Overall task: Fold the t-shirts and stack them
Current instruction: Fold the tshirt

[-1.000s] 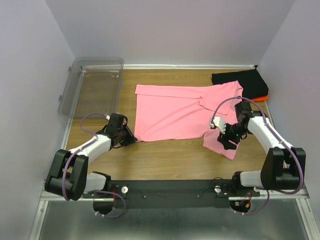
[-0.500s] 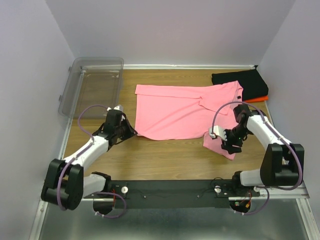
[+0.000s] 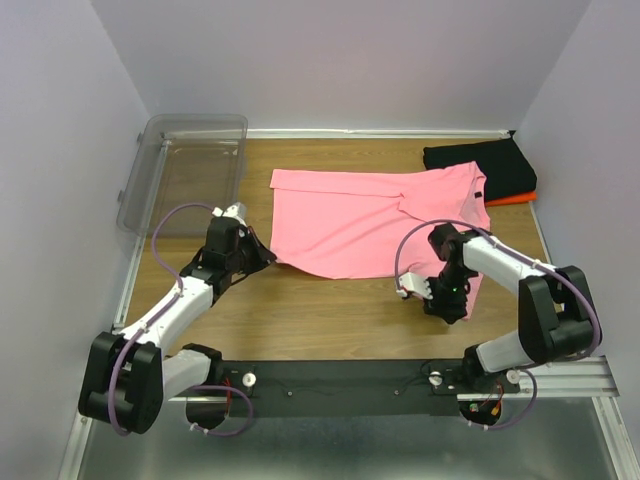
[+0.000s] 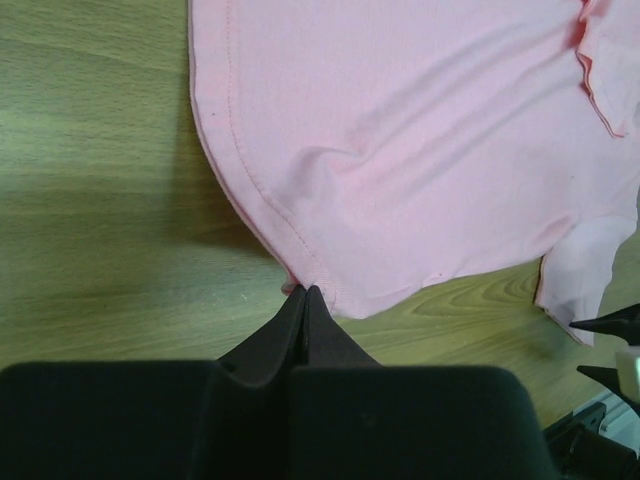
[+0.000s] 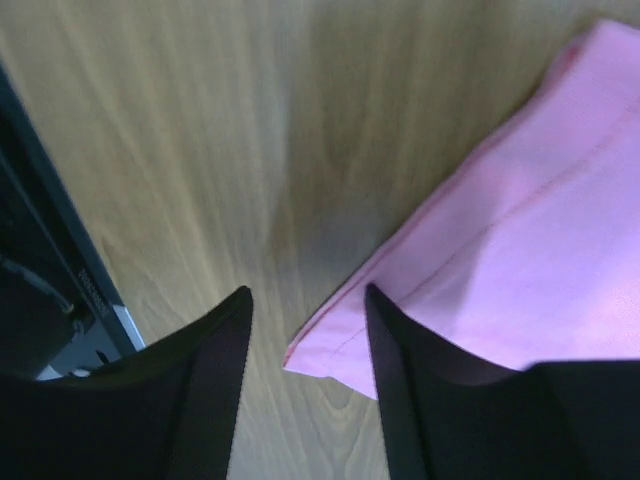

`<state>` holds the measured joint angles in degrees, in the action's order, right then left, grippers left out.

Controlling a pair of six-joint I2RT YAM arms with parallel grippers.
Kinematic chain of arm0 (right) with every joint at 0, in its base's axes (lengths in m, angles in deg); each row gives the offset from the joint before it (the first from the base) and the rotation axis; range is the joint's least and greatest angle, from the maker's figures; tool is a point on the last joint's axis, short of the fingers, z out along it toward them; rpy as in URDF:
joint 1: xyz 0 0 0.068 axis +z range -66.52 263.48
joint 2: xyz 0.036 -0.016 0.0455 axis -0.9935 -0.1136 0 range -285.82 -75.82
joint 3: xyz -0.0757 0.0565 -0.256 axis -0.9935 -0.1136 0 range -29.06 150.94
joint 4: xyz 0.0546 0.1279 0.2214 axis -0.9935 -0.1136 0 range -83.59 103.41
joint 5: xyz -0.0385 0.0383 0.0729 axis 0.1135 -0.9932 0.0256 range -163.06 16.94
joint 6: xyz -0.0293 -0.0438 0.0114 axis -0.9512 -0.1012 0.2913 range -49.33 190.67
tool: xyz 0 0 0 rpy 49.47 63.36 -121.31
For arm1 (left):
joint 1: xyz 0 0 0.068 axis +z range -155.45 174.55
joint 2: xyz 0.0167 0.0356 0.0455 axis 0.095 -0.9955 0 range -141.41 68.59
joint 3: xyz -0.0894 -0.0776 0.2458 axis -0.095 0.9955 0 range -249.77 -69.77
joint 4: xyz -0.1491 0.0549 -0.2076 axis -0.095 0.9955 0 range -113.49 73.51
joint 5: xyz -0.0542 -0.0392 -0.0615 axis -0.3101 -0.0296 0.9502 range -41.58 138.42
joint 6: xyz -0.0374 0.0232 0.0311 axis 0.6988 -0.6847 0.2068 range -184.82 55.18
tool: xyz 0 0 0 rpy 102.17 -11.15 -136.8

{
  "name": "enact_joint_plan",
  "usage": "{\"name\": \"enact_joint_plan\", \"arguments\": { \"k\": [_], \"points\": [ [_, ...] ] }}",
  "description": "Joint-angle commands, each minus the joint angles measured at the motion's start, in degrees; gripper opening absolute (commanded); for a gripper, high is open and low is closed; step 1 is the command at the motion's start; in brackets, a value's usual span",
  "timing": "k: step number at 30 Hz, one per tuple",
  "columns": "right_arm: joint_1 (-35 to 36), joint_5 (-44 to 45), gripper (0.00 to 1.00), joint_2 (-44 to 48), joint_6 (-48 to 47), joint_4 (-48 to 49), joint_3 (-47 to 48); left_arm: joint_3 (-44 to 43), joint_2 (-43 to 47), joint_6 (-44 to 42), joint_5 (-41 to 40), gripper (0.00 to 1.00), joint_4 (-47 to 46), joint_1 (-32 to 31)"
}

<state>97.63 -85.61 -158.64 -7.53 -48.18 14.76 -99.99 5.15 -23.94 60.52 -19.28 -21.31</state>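
Observation:
The pink t-shirt lies spread across the middle of the wooden table, its right side partly folded over. My left gripper is shut on the hem at the shirt's near left corner; in the left wrist view the fingertips pinch the stitched edge of the pink t-shirt. My right gripper stands open over the shirt's near right corner. In the right wrist view that corner of the pink t-shirt pokes in between the fingers of the right gripper. A folded black t-shirt lies on an orange one at the back right.
A clear plastic bin stands at the back left, beside the left wall. The black mounting rail runs along the table's near edge, close to my right gripper. Bare wood lies between the two arms.
My left gripper has shut on the near left hem and drawn it a little away from the front. My right gripper has moved toward the table's near edge at the shirt's near right corner, its jaws narrowing slightly.

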Motion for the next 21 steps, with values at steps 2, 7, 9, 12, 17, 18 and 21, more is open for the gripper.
{"name": "enact_joint_plan", "arguments": {
  "k": [2,7,9,12,17,18,21],
  "points": [
    [1.5,8.7,0.52,-3.4,12.7,10.6,-2.3,0.5,-0.1,-1.2,2.2,0.00,-1.9,0.6],
    [1.5,9.1,0.16,-2.5,14.5,12.5,-2.9,0.7,0.2,-1.2,2.1,0.00,-2.1,0.7],
    [1.5,8.7,0.04,-2.2,15.2,12.6,-2.9,0.7,0.4,-1.2,2.1,0.00,-2.0,0.7],
    [1.4,6.8,0.01,-0.5,16.1,10.9,-1.5,0.7,0.6,-1.2,2.2,0.00,-1.8,0.7],
    [1.5,2.3,0.01,1.8,16.8,4.4,8.1,0.4,1.0,-1.3,2.0,0.00,-1.4,1.2],
    [1.5,1.8,0.00,1.8,17.8,4.1,10.9,0.2,1.0,-1.5,1.9,0.00,-1.0,1.2],
    [1.5,1.1,0.01,0.0,19.0,2.5,13.6,0.1,1.5,-1.8,1.7,0.00,-0.4,1.4]
  ]
}}
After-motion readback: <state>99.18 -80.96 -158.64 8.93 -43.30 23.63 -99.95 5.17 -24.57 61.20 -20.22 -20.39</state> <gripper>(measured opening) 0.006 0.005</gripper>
